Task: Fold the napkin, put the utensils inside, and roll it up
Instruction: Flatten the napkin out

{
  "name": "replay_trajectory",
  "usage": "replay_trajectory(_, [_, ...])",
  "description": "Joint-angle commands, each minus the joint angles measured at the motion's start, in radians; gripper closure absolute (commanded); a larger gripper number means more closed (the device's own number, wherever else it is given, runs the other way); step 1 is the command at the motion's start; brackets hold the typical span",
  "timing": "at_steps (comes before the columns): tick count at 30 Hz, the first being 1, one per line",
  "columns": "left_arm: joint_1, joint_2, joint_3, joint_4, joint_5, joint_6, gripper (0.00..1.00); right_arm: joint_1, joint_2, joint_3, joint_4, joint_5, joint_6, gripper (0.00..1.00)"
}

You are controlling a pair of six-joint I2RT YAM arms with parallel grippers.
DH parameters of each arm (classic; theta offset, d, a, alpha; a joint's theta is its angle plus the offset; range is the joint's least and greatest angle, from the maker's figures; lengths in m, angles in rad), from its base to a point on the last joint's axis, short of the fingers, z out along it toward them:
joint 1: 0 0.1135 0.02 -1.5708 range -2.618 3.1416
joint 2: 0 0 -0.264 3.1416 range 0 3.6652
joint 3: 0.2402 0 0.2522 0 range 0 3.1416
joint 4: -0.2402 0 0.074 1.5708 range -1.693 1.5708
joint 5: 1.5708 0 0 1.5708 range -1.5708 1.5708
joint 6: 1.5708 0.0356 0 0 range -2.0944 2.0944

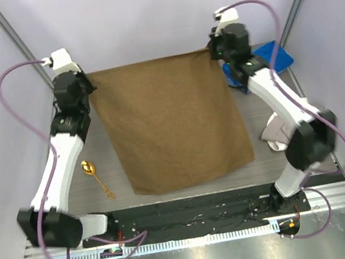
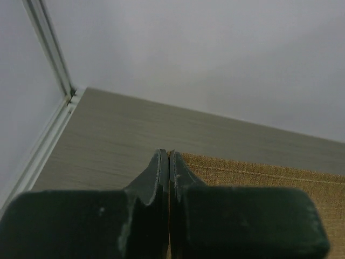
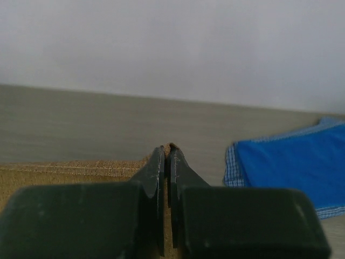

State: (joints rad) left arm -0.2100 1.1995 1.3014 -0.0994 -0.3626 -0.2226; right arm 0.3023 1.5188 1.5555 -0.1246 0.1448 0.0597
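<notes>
- We are seeing the plain tan-brown cloth napkin (image 1: pixel 171 123) hanging spread open and unfolded over the middle of the grey wood-grain bench (image 1: pixel 100 151), with its near edge close to the arm bases.
- The left gripper (image 1: pixel 90 83) is clenching the napkin's far left corner. In the left wrist view its fingers are pressed together with a thin strip of tan fabric showing between them.
- The right gripper (image 1: pixel 212 51) is clenching the far right corner in the same way. Its wrist view shows the fingers closed on the cloth edge.
- The far edge is running nearly straight between the two grippers.
- The small shiny gold metal spoon (image 1: pixel 98 180) is lying on the bench just left of the napkin, apart from it, with its round bowl pointing away from the bases.
- A blue cloth (image 1: pixel 276 57) is sitting at the far right, beyond the right gripper.
- A beige-and-white cap-like item (image 1: pixel 277 132) is resting at the right, partly hidden by the right arm.
</notes>
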Motion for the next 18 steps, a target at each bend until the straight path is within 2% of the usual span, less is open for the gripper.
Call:
replay_trajectory(1, [0.119,0.223,0.077,0.124,0.075,0.046,1.00,-0.031,0.255,0.164,0.072,0.029,-0.041,0.99])
replay_trajectory(3, [0.148,0.337,0.146,0.103,0.106,0.057,0.99,-0.042,0.439,0.296,0.076,0.016,-0.040,0.97])
replay_trajectory(4, [0.158,0.392,0.242,0.023,0.122,0.060,0.94,-0.045,0.507,0.352,0.059,0.006,-0.040,0.88])
replay_trajectory(5, [0.165,0.502,0.296,-0.018,0.125,0.057,0.85,-0.049,0.565,0.477,0.004,-0.004,-0.035,0.77])
replay_trajectory(6, [0.173,0.546,0.350,-0.061,0.131,0.055,0.57,-0.054,0.677,0.547,-0.035,-0.034,-0.035,0.51])
replay_trajectory(7, [0.176,0.589,0.440,-0.110,0.136,0.058,0.39,-0.055,0.719,0.617,-0.079,-0.045,-0.034,0.41])
replay_trajectory(8, [0.175,0.626,0.473,-0.159,0.131,0.054,0.27,-0.055,0.751,0.720,-0.149,-0.057,-0.031,0.35])
replay_trajectory(10, [0.176,0.632,0.516,-0.184,0.126,0.037,0.07,-0.054,0.776,0.753,-0.178,-0.083,-0.028,0.23])
replay_trajectory(12, [0.176,0.601,0.515,-0.181,0.136,0.006,0.00,-0.054,0.753,0.716,-0.167,-0.086,-0.017,0.16])
replay_trajectory(13, [0.175,0.589,0.518,-0.190,0.139,-0.003,0.00,-0.055,0.718,0.698,-0.167,-0.090,-0.008,0.14])
replay_trajectory(16, [0.176,0.533,0.516,-0.269,0.174,-0.052,0.00,-0.051,0.638,0.568,-0.149,-0.115,0.021,0.14])
replay_trajectory(18, [0.176,0.468,0.492,-0.333,0.200,-0.090,0.00,-0.046,0.540,0.413,-0.100,-0.180,0.057,0.14])
